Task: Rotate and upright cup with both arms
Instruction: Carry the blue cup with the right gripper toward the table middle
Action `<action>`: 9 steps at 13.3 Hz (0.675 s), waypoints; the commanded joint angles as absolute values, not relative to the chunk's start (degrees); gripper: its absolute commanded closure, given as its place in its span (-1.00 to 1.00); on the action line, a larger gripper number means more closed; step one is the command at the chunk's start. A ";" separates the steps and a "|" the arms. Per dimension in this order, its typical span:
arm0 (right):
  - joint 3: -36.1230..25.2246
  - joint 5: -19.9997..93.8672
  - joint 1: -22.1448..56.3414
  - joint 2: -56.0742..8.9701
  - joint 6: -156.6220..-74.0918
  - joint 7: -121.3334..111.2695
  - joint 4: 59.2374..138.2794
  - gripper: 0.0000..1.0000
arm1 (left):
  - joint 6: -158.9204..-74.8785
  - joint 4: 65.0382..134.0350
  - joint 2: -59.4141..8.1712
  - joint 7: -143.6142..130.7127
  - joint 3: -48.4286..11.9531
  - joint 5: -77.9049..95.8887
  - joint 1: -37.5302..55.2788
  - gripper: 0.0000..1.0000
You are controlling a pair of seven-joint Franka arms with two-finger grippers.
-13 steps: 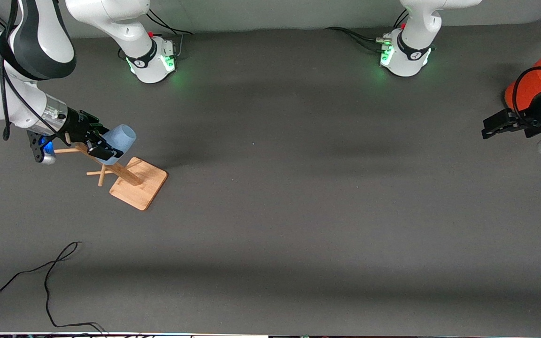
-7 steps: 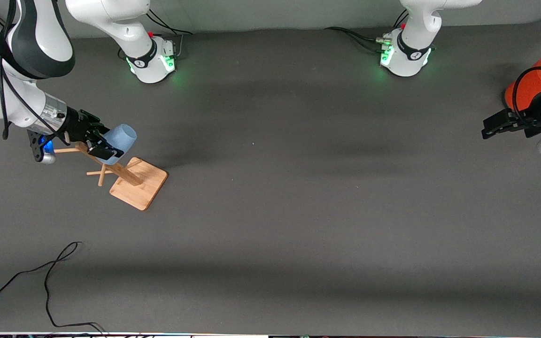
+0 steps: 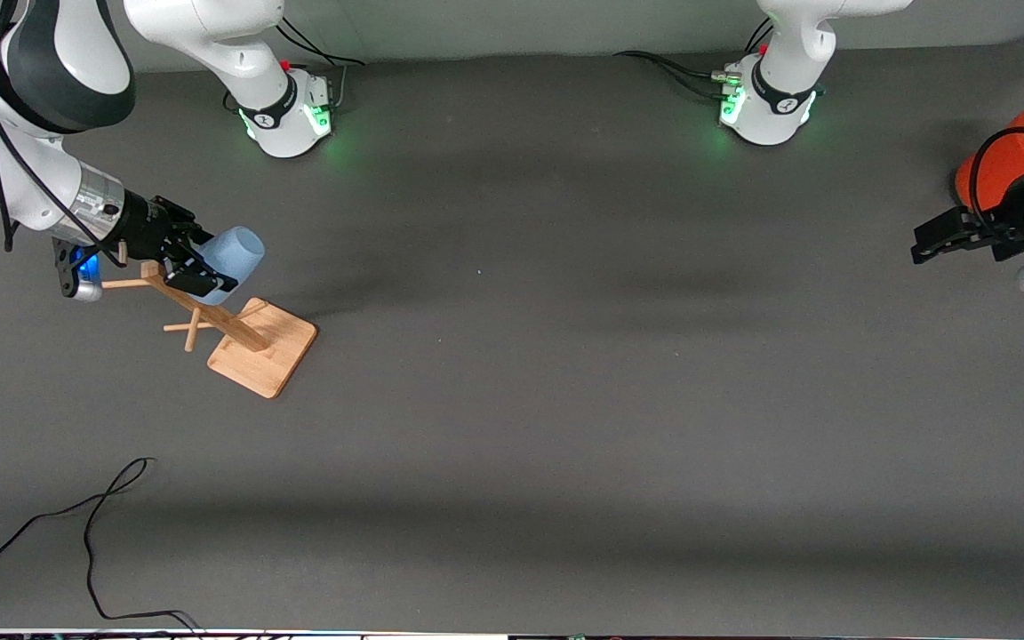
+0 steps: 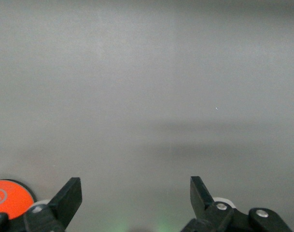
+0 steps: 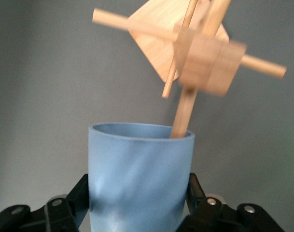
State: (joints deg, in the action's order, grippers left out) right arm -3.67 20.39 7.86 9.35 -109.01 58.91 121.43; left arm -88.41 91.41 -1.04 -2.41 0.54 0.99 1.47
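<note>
Dark grey table (image 3: 565, 400); wooden peg rack (image 3: 245, 342) standing beneath right gripper (image 3: 196, 267), black cable (image 3: 76, 533) nearer the camera, orange can (image 3: 996, 164) beside left gripper (image 3: 930, 242).

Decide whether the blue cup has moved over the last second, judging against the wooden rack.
Yes. The blue cup, held in the right gripper, has risen slightly off the wooden rack, toward the robots' bases.

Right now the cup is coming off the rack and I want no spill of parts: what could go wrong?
A peg of the wooden rack reaches into the mouth of the cup, so a sideways pull by the right gripper could tip the rack. The left gripper waits open beside the orange can; a careless swing might knock it.
</note>
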 commanded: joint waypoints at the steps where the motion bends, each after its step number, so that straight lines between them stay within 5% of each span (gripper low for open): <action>1: -2.03 23.29 8.44 11.07 -108.02 63.26 120.50 -0.27 | -88.68 91.14 -0.97 -3.25 0.35 1.32 1.32 -1.00; 9: 13.15 26.19 8.70 8.62 -113.71 81.80 114.62 -0.27 | -88.68 91.14 -1.05 -3.25 0.26 1.32 1.23 -1.00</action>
State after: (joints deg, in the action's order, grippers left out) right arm 9.16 25.09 8.65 10.33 -111.23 76.27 116.84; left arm -88.41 91.41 -1.10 -2.48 0.49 1.00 1.45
